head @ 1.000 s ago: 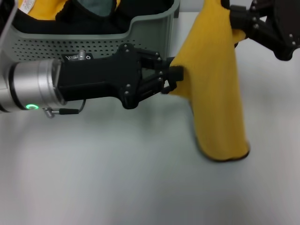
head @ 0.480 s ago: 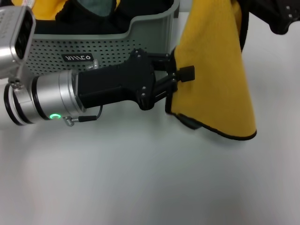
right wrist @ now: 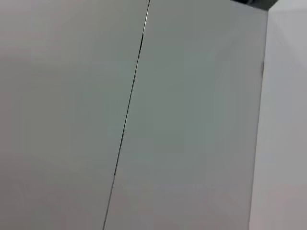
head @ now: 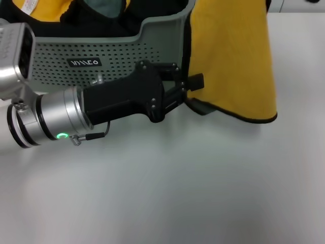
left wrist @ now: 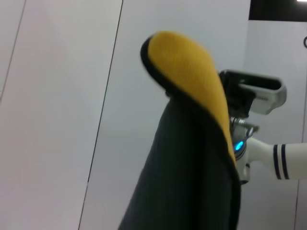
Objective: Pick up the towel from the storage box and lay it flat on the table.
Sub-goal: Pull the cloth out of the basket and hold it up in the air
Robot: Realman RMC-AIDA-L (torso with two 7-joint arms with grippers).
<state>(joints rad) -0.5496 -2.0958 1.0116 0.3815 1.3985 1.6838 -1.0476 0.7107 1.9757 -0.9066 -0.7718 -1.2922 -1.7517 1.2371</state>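
The yellow towel (head: pixel 231 56) hangs down from beyond the head view's top edge, and its black-edged lower hem floats just above the table (head: pixel 177 193). My left gripper (head: pixel 188 89) reaches in from the left in front of the storage box (head: pixel 127 51) and is part open at the towel's left edge. In the left wrist view the towel (left wrist: pixel 192 143) fills the foreground, showing its dark reverse and a yellow fold. Behind it is the right arm's wrist (left wrist: pixel 254 91); its gripper is hidden by the cloth.
The storage box stands at the back left with a black label (head: pixel 85 62) on its perforated side. Yellow cloth (head: pixel 45 7) and dark cloth (head: pixel 101 7) lie inside it. White tabletop stretches in front and to the right.
The towel has risen: its lower hem left the table and spread wider. The right gripper climbed out of the head view's top. My left gripper stayed on the towel's edge, shifting slightly.
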